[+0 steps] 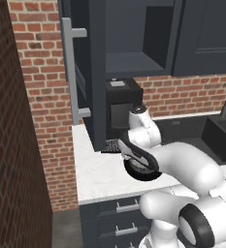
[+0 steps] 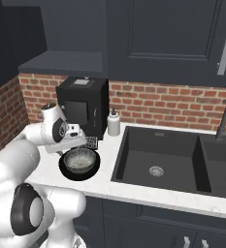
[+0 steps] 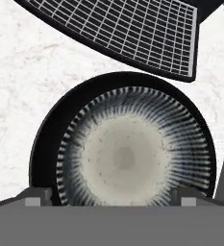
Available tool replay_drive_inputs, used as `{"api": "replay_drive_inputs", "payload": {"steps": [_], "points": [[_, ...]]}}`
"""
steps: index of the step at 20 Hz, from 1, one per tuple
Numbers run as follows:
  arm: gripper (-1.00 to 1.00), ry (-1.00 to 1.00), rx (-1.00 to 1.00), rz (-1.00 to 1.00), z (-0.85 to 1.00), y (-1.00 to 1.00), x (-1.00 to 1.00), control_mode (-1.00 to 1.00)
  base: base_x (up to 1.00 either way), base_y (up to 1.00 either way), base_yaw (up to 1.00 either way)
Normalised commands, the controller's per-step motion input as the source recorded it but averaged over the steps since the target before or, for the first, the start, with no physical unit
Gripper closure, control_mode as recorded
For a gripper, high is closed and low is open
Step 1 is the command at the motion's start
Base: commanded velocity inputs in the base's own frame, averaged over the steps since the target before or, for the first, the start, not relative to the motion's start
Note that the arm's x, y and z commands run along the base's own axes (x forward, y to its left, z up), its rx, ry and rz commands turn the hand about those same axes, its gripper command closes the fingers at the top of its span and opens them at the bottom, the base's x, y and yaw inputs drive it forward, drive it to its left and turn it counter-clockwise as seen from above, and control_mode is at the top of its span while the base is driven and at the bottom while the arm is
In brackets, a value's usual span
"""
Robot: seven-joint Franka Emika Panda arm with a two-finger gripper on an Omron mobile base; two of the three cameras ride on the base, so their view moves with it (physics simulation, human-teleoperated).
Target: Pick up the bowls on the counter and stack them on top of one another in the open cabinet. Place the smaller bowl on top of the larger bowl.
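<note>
Nested inside the black bowl (image 2: 66,170) on the white marble bench (image 2: 109,186), the grey bowl (image 2: 79,160) is seen directly below the gripper (image 3: 112,201), whose jaws are spread wide, nothing grasped. Stacking appears done outside the open cabinet (image 1: 134,63), beside the coffee machine (image 2: 83,106); brick wall (image 2: 172,104) behind.

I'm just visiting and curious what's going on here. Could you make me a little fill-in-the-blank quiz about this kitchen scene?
1. The grey bowl sits inside the ____ bowl.
2. Both bowls rest on the ____, not in the cabinet.
3. Behind the bowls stands a black ____ machine.
4. The soap bottle stands between that machine and the ____.

Missing words: black; counter; coffee; sink
</note>
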Motion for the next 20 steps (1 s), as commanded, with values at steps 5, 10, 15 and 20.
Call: {"api": "replay_drive_inputs", "payload": {"steps": [5,10,15,20], "points": [[-1.0,0.21,0.23,-0.28,0.28,-1.0,-0.01,-1.0,0.0,0.0,0.0],[-1.0,0.19,0.28,-0.33,0.05,-1.0,0.01,-1.0,0.0,0.0,0.0],[-1.0,0.08,0.22,-0.28,-0.28,-0.58,0.12,-1.0,0.0,0.0,0.0],[-1.0,0.01,0.21,-0.16,-0.53,0.0,0.01,-1.0,0.0,0.0,0.0]]}}
